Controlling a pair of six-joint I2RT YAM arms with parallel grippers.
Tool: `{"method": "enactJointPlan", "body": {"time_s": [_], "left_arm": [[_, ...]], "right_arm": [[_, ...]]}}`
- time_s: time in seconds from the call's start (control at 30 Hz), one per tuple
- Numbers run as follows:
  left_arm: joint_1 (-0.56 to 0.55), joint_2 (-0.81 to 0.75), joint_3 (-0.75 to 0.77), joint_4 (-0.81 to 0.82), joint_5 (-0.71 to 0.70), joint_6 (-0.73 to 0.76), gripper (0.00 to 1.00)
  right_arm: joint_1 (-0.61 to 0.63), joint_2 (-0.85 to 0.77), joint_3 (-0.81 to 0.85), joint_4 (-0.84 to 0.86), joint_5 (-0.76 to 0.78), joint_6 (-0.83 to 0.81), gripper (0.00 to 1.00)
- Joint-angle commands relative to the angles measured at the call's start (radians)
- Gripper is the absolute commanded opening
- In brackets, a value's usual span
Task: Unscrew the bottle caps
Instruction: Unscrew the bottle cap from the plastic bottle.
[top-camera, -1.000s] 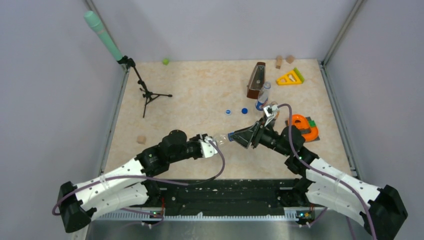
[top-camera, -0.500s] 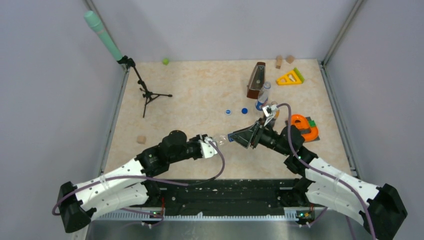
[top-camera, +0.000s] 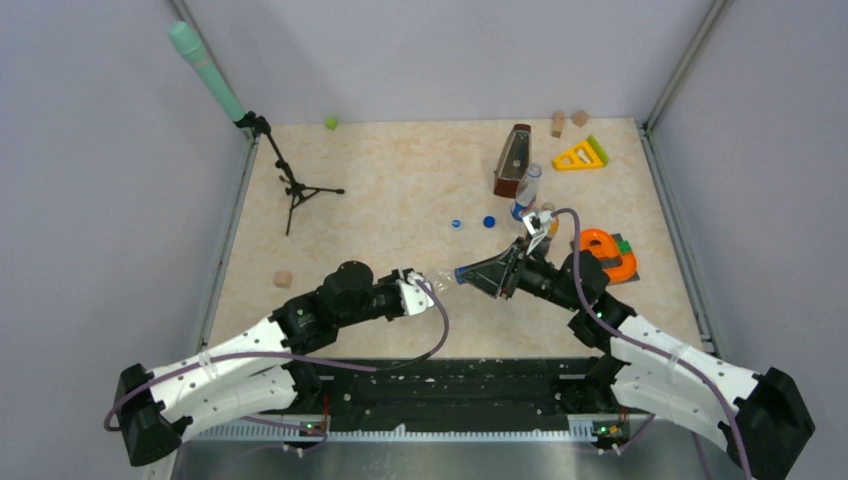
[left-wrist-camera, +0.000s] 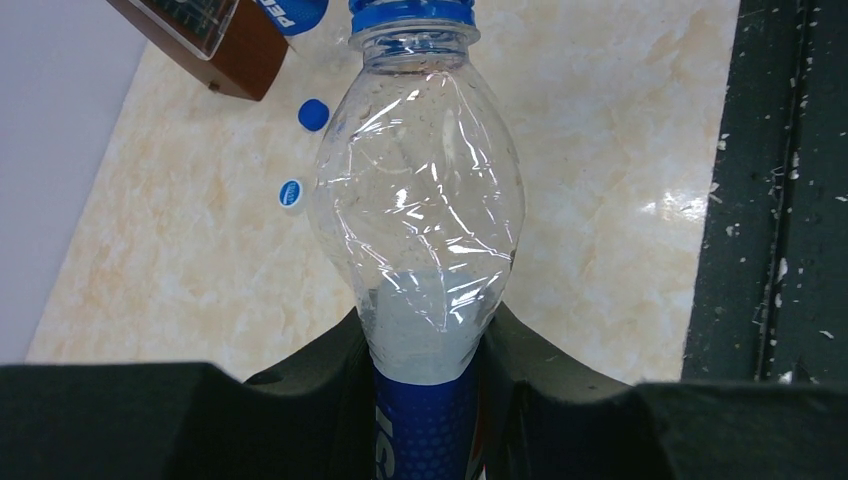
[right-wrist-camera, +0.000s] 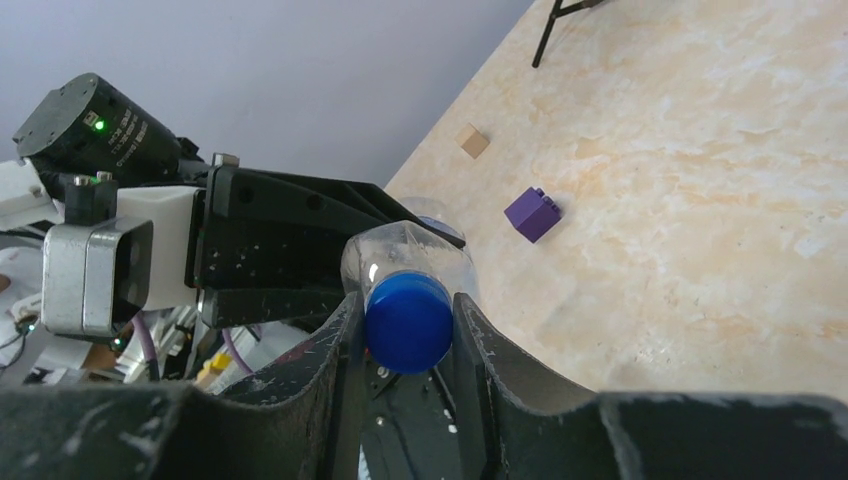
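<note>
Over the near middle of the table the two arms meet at a clear bottle (left-wrist-camera: 420, 200), held lying on its side in the air between them. The left gripper (top-camera: 424, 284) is pinching the bottle low on its body, its dark fingers pressed against the blue label on both sides, with the crumpled clear shoulder and neck sticking out beyond them. At the bottle's mouth sits a blue cap (right-wrist-camera: 407, 322), and the right gripper (right-wrist-camera: 405, 325) is closed on it, one finger tight against each side of the cap. Beyond the bottle, further onto the table, two loose caps lie flat on the marbled surface just apart from each other: a dark blue cap (top-camera: 489, 222) and, to its left, a paler cap (top-camera: 456, 224) with a white rim. Further back from the bottle than those two stands a second bottle (top-camera: 525, 195), right beside a brown box (top-camera: 513, 160); whether its neck carries a cap I cannot make out from above, as it is too small. To the right of the held bottle in the right wrist view, a purple cube (right-wrist-camera: 532, 213) rests on the table, with a small wooden block (right-wrist-camera: 471, 140) a little past it.
</note>
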Motion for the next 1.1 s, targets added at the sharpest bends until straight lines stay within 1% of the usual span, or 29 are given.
{"method": "enactJointPlan", "body": {"time_s": [0.0,0.17,0.3,0.43,0.57,0.77,0.93,1.07], "left_arm": [[-0.004,-0.002,0.045,0.003,0.033,-0.108,0.0],[0.006,0.031,0.079,-0.048,0.129,-0.132,0.0],[0.048,0.052,0.114,-0.075,0.282,-0.172,0.0],[0.126,0.051,0.137,-0.077,0.486,-0.212,0.0],[0.191,0.067,0.169,-0.12,0.608,-0.24,0.0],[0.196,0.102,0.17,-0.123,0.589,-0.24,0.0],[0.196,0.125,0.176,-0.1,0.495,-0.238,0.0],[0.196,0.098,0.159,-0.095,0.457,-0.221,0.0]], "right_arm": [[-0.001,-0.019,0.023,0.066,-0.1,-0.083,0.06],[-0.001,-0.049,0.009,0.02,-0.187,-0.197,0.06],[-0.002,-0.089,-0.008,-0.007,-0.228,-0.248,0.06],[-0.001,-0.124,-0.028,-0.007,-0.279,-0.29,0.06],[-0.001,-0.138,-0.034,-0.02,-0.298,-0.309,0.06],[-0.001,-0.125,-0.031,-0.027,-0.292,-0.313,0.07],[-0.001,-0.12,-0.026,-0.033,-0.282,-0.314,0.09],[-0.001,-0.122,-0.015,-0.035,-0.243,-0.299,0.1]]}}
